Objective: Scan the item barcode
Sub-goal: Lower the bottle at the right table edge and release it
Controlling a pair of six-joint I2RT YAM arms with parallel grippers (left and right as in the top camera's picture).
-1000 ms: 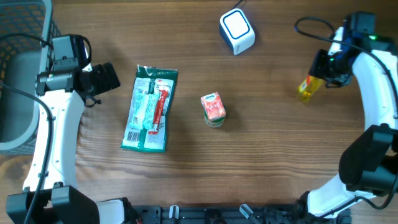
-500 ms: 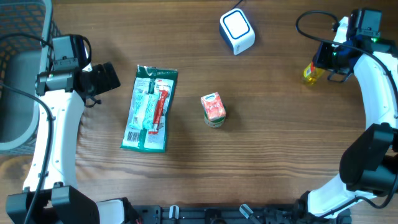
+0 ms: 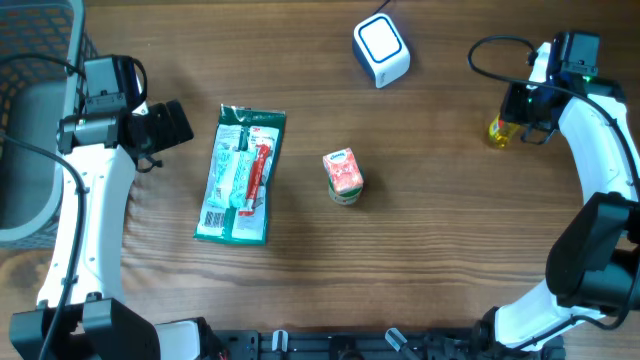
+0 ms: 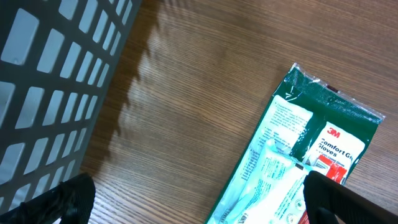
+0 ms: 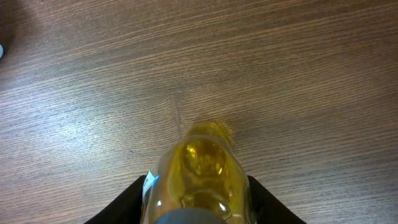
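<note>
Basket (image 3: pixel 30 120) of grey mesh fills the far left edge of the bench (image 3: pixel 430 250). Just beside it hangs the left gripper (image 3: pixel 165 125), jaws spread wide with nothing between them, facing the green packet (image 3: pixel 240 175). The packet lies flat, its long axis running away from the robot. Right of it a small red-and-white carton (image 3: pixel 343 175) sits on top of a can mid-bench. Neither is being handled.

Further right, at the far edge, sits the scanner (image 3: pixel 381 48), a white cube with a blue-rimmed window turned upward.

The bottle (image 3: pixel 496 131) is at the right side of the bench, clamped in the right gripper (image 3: pixel 522 108). The wrist view shows a finger on either flank of its body. Whether it touches the wood cannot be told.

The coming move turns on one relation. The scanner lies to the left of the bottle and a little farther from the robot, well apart from it. The right arm is much the nearer and already has the item. The bottle's long axis runs out along the gripper, pointing left and slightly toward the robot in the overhead view.

The bottle is small, clear and full of yellow liquid, seen end-on from the wrist. A scrap of blue-and-white label (image 5: pixel 149 182) shows on one side. No barcode is visible, so the bottle probably needs turning to face the scanner window.
</note>
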